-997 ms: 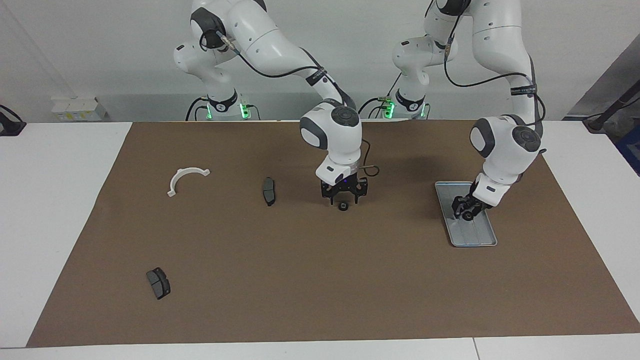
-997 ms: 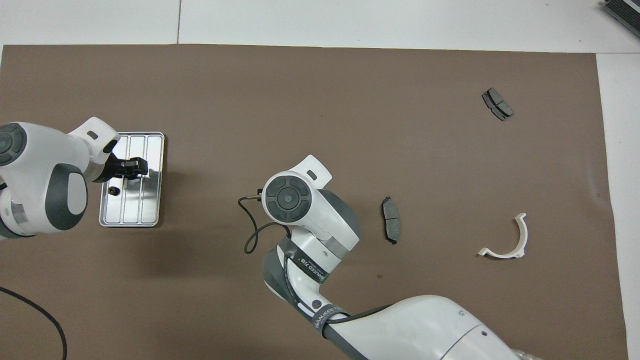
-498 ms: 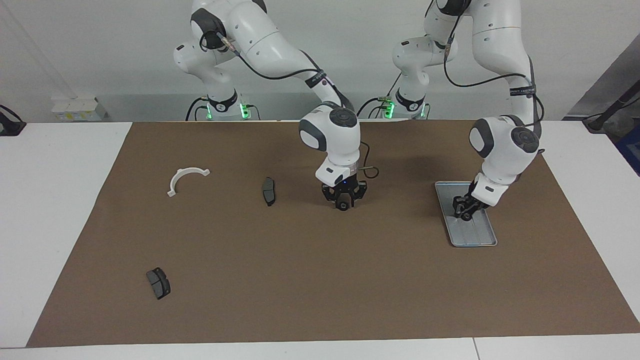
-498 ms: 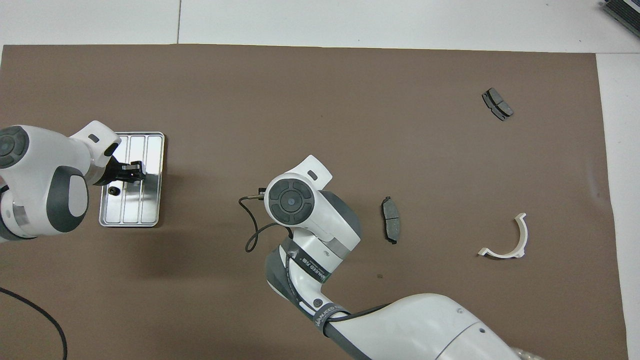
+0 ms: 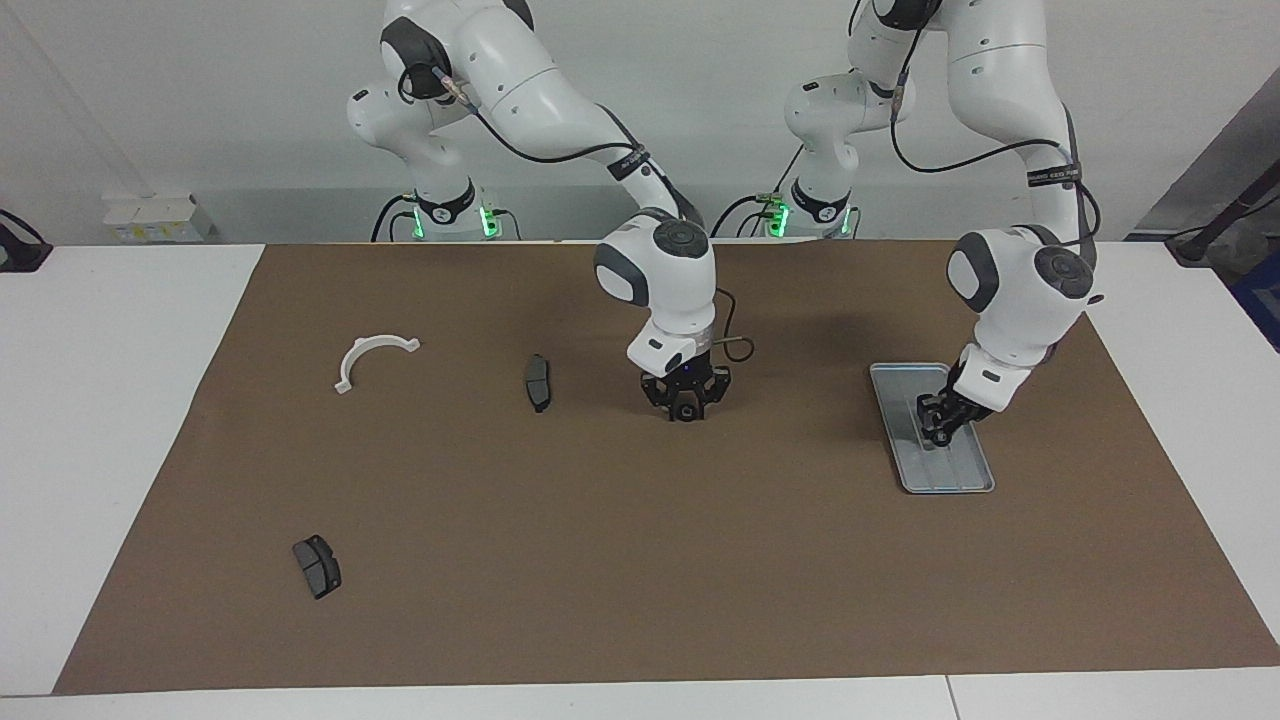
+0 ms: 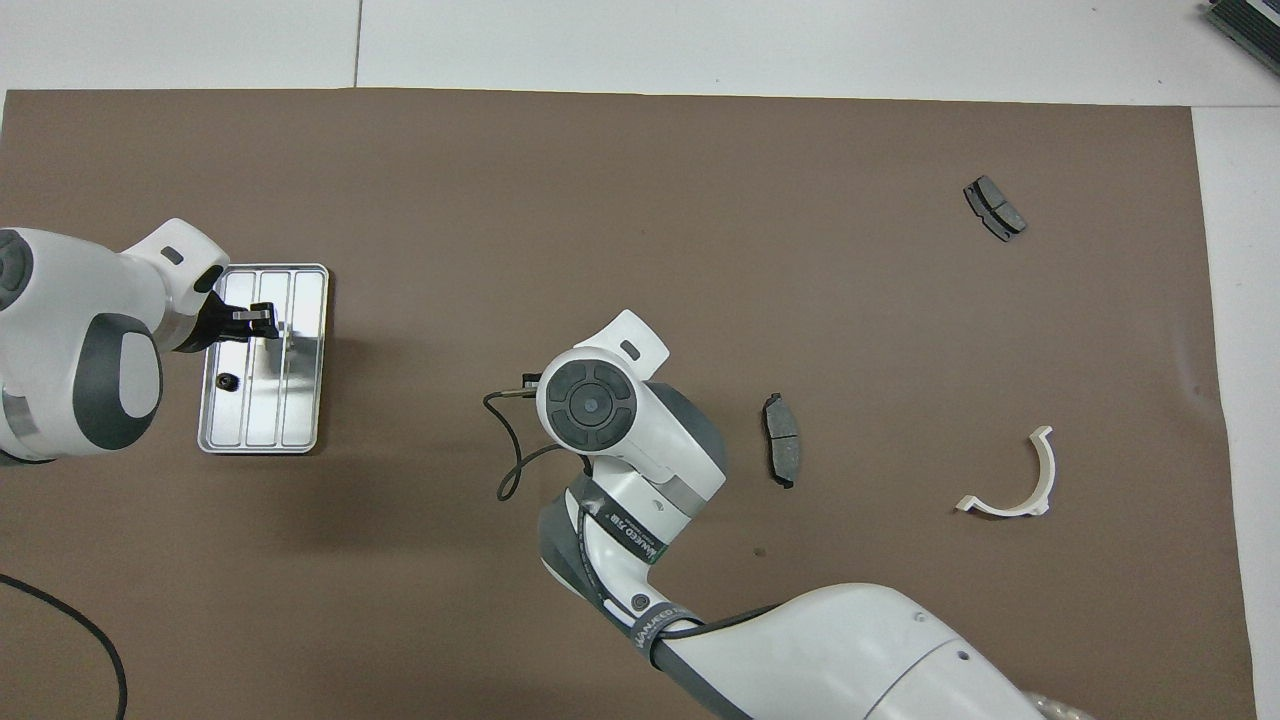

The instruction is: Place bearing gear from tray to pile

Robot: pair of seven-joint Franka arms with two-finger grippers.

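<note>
The right gripper [image 5: 685,411] is closing on a small dark ring-shaped bearing gear [image 5: 685,412] at mid-mat [image 5: 640,600], beside one brake pad [image 5: 537,382]. The left gripper [image 5: 938,432] is closed on a second gear above the grooved tray [image 5: 945,482] near the mat's left-arm edge; a third gear [image 6: 227,381] lies in the tray. Bare mat surrounds the white bracket [image 5: 371,358] and the corner pad [image 5: 317,566].

A small black bearing gear [image 6: 227,381] lies in the grooved silver tray [image 6: 305,400].
</note>
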